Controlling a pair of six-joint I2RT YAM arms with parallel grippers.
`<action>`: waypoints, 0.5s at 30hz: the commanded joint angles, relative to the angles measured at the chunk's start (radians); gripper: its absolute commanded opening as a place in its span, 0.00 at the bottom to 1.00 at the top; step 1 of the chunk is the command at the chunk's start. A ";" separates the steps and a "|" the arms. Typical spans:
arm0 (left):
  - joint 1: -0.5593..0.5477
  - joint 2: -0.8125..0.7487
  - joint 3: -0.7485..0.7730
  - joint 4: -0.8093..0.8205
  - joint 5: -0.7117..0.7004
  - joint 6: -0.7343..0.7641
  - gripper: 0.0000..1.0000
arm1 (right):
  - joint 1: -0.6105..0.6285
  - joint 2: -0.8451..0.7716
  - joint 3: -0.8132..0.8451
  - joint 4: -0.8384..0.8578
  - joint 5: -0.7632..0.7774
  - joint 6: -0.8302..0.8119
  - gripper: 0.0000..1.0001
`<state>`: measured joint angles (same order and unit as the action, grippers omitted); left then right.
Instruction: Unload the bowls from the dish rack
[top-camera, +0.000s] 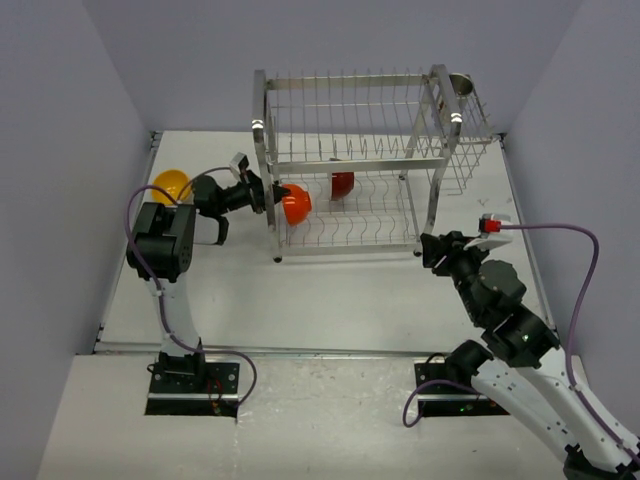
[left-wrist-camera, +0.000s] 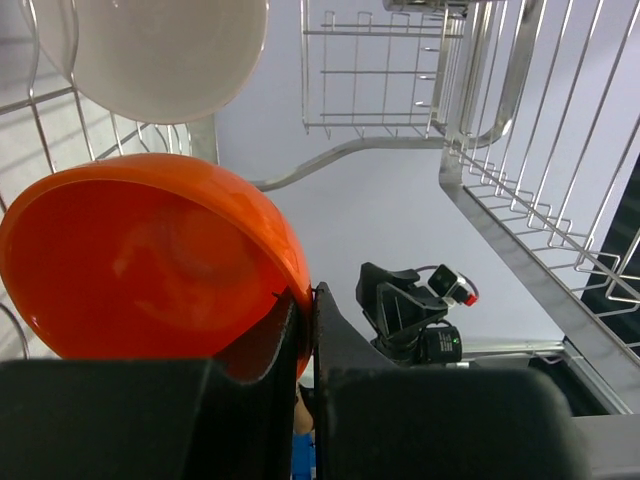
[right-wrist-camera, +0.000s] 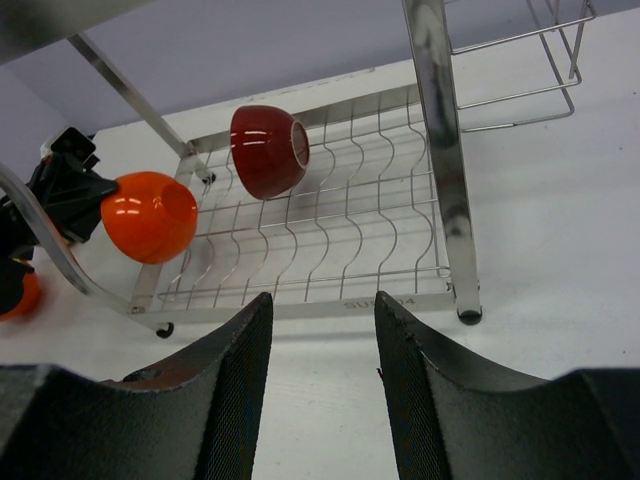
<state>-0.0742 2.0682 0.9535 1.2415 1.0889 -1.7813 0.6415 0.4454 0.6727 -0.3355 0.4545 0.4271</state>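
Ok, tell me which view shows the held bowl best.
Left wrist: the orange-red bowl fills the frame, its rim pinched in the left gripper. Right wrist shows it whole but small at the left end of the rack; the top view shows it smaller still.

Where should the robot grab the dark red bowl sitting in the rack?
Probably its rim. The dark red bowl lies on its side on the rack, on the lower shelf, open mouth facing left. So coming from the left lets one finger slip inside and one stay outside.
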 joint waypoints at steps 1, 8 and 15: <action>0.004 -0.026 0.056 0.248 0.014 -0.032 0.00 | 0.004 0.018 -0.009 0.038 0.015 -0.014 0.47; 0.028 -0.175 0.114 -0.217 0.013 0.332 0.00 | 0.004 0.004 -0.010 0.041 0.006 -0.016 0.47; 0.111 -0.305 0.319 -1.092 -0.135 0.935 0.00 | 0.004 -0.016 -0.013 0.047 -0.005 -0.016 0.47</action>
<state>-0.0185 1.8542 1.1828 0.5434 1.0328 -1.1805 0.6415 0.4389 0.6617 -0.3229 0.4534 0.4255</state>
